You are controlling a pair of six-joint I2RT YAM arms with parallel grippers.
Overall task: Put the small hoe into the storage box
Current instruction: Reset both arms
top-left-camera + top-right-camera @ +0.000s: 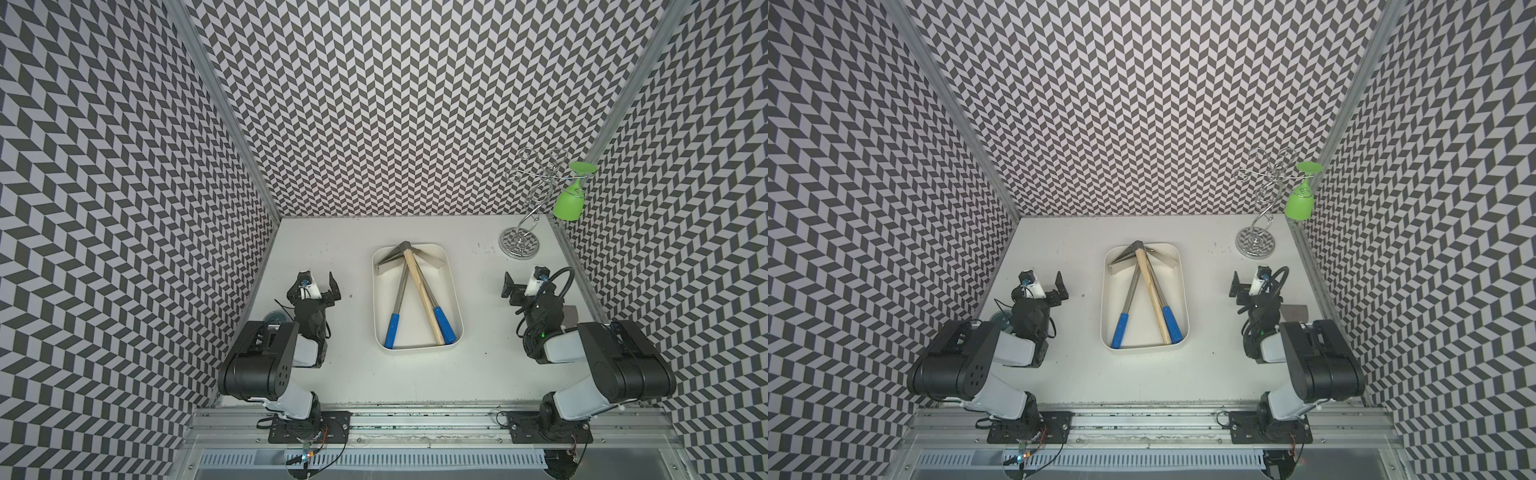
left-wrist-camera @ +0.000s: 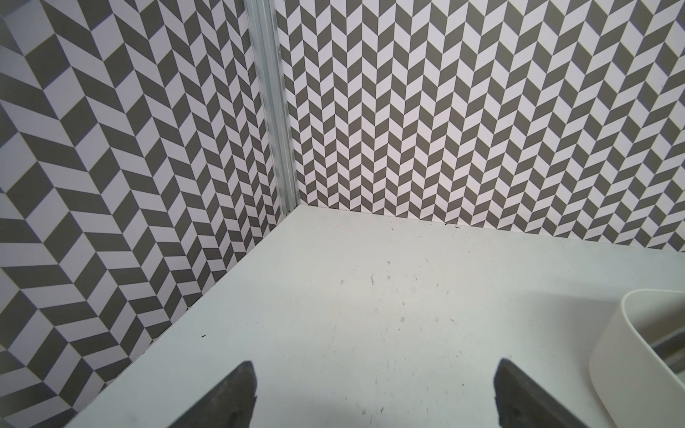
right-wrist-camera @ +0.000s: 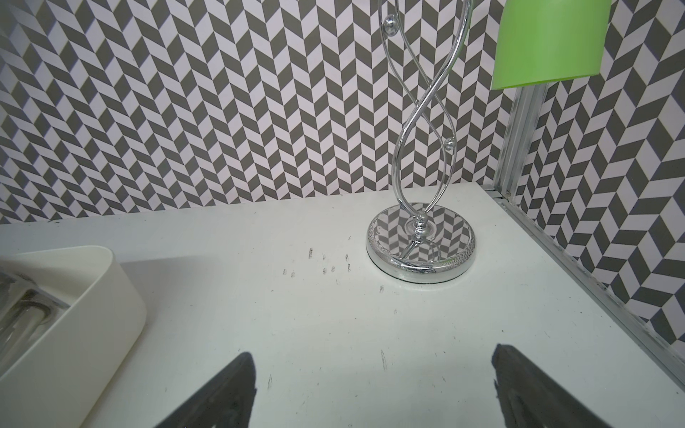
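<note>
Lying inside the storage box point(image 1: 375, 299) point(image 1: 1103, 299), the small hoe point(image 1: 419, 291) point(image 1: 1151, 291) has its metal head at the 12 o'clock end and its wooden handle slanting down to about 5 o'clock. The box sits at the middle of the white table point(image 1: 415, 374), long axis running 12 to 6.

Contents of box: the hoe rests on top of a blue-handled tool point(image 1: 392, 330), grip in the 7 o'clock corner, and a second blue-handled tool point(image 1: 444, 324), grip at 5 o'clock just beside the hoe's handle end. All three heads meet at the 12 o'clock end.

Left gripper point(image 1: 322, 286) point(image 2: 374, 378): at 9 o'clock of the box, apart from it, jaws spread wide, nothing between them. In the left wrist view only bare table lies between the fingertips point(image 2: 244, 374), with a box corner point(image 2: 611, 352) at the frame edge.

Right gripper point(image 1: 521, 286) point(image 3: 372, 370): at 3 o'clock of the box, apart from it, jaws likewise wide and empty. The box wall point(image 3: 92, 315) shows to one side.

Other items: a chrome wire rack point(image 1: 519, 245) point(image 3: 420, 241) stands at 2 o'clock near the far corner, with a green glass point(image 1: 567, 203) point(image 3: 548, 40) hanging upside down from it.
</note>
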